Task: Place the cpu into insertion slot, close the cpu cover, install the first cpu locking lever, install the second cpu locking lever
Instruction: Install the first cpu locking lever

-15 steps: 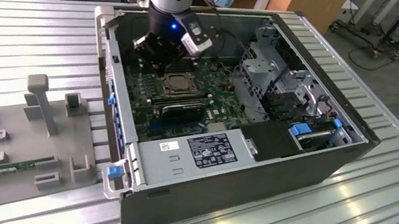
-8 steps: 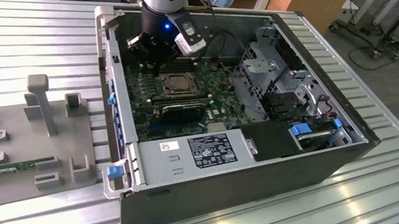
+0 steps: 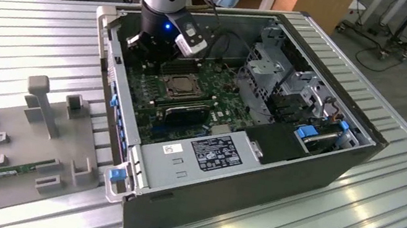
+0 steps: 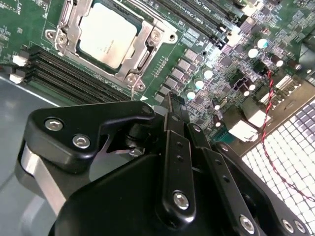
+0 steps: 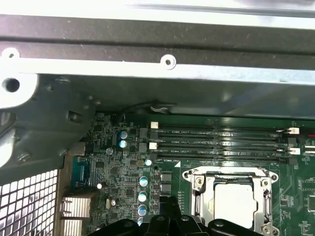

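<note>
The cpu (image 4: 107,34) lies flat in the insertion slot (image 3: 177,86) on the green motherboard, its silver-tan top showing. The cpu cover (image 4: 147,42), a silvery frame, lies down around it, and in the first wrist view the cover (image 5: 229,173) again frames the cpu (image 5: 236,199). My gripper (image 4: 170,98) hovers over the board just beside the socket, its black fingers (image 4: 172,142) drawn together with nothing between them. In the exterior view the gripper (image 3: 158,59) sits inside the open case, just beyond the socket. I cannot tell how the locking levers stand.
Long black memory slots (image 5: 221,140) run beside the socket, near the case wall (image 5: 147,54). A metal drive cage (image 3: 273,76) and a power supply (image 3: 209,153) crowd the case. A grey fixture tray (image 3: 13,149) holding a green memory stick (image 3: 13,171) lies on the exterior view's left.
</note>
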`<state>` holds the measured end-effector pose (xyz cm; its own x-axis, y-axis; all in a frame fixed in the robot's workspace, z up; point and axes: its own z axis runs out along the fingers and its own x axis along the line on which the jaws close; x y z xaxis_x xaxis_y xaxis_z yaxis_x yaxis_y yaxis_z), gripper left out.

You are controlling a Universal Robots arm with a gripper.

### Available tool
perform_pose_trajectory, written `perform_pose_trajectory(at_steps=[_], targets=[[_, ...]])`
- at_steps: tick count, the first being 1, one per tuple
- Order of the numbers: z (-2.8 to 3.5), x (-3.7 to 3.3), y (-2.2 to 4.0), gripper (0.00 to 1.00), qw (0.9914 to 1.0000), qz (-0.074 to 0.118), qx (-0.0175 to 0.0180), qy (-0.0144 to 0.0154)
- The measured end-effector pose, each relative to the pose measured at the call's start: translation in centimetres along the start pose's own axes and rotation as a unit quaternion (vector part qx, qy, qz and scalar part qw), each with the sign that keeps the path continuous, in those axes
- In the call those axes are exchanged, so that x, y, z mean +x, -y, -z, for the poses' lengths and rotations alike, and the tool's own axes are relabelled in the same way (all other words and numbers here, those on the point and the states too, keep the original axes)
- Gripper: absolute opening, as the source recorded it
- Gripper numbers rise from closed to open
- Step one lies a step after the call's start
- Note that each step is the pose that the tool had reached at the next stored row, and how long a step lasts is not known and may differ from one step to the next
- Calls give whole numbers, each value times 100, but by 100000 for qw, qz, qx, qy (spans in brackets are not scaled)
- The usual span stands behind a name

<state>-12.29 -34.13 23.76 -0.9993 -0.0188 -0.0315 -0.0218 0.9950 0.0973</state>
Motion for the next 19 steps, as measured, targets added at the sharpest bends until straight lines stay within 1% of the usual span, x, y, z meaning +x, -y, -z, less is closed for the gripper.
perform_pose_trajectory(at_steps=[6, 10, 12, 13, 14, 15, 17, 18, 19], targets=[[72, -2, -10, 11, 100000, 2, -6, 129], [76, -1, -44, 11, 100000, 11, -13, 206], [74, 0, -67, 11, 100000, 7, -138, 207], [73, 0, -78, 11, 99999, 3, -258, 210], [72, 0, -87, 11, 99999, -6, -457, 213], [72, 0, -95, 11, 99997, -9, -745, 215], [70, 0, -107, 11, 99988, -35, -1533, 242], [69, 0, -111, 11, 99982, -51, -1870, 250], [69, 0, -114, 11, 99977, -55, -2113, 248]])
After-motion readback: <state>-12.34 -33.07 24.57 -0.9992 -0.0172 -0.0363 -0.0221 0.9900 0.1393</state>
